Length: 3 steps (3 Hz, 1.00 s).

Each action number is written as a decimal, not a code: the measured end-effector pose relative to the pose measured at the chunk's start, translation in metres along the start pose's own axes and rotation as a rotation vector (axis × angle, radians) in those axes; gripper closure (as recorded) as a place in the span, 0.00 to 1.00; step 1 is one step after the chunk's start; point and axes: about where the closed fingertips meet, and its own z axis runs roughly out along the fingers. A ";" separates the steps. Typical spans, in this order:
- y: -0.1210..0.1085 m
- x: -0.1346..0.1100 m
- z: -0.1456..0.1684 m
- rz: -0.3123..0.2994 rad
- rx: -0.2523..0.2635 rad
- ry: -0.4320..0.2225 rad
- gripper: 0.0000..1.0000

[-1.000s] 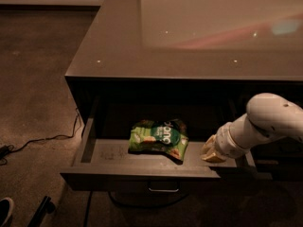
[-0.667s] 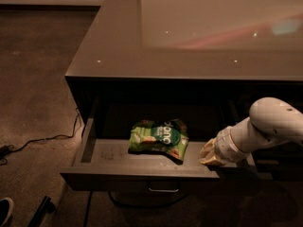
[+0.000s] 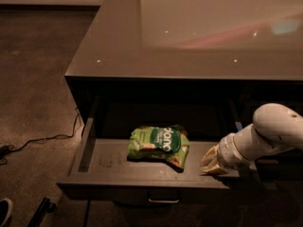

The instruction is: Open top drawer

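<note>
The top drawer stands pulled out from under the glossy counter, its grey floor showing. Its small metal handle sits at the centre of the front. A green snack bag lies on the drawer floor near the middle. My gripper comes in from the right on a white arm. It is over the drawer's right end, just behind the front panel and to the right of the bag.
The counter top overhangs the back of the drawer. A black cable runs over the floor at the left. A shoe tip and a dark bar lie at the bottom left.
The arm has shifted slightly toward the camera with the drawer's right end. The drawer and the bag have come further out.
</note>
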 end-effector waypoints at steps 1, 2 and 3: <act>0.021 0.005 -0.002 -0.009 -0.012 0.007 1.00; 0.021 0.005 -0.002 -0.009 -0.012 0.007 1.00; 0.021 0.005 -0.002 -0.009 -0.012 0.007 0.81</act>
